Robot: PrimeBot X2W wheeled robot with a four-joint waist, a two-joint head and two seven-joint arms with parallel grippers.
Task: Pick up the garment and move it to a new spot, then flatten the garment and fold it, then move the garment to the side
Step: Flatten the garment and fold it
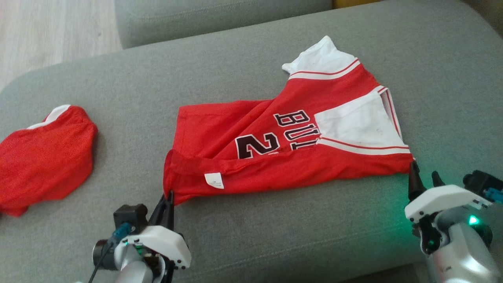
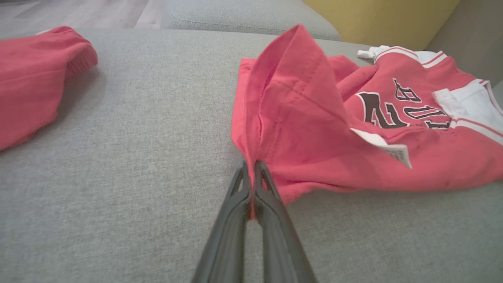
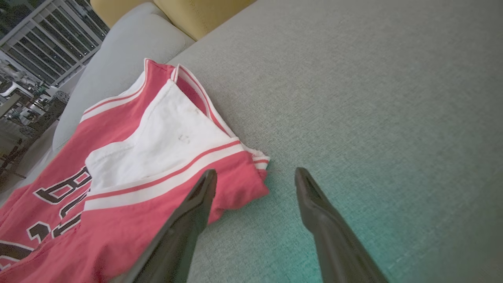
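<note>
Half done at most: clamping the jersey hem in the left pincer, poising the right pincer, spread and empty, at its shoulder corner; flattening, folding pending.

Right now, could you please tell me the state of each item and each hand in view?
jersey: lying rumpled on the sofa, partly folded over, label showing.
left hand: shut on the jersey's hem corner.
right hand: open at the jersey's shoulder corner, gripping nothing.
second red garment: bunched up, lying apart at the left.
</note>
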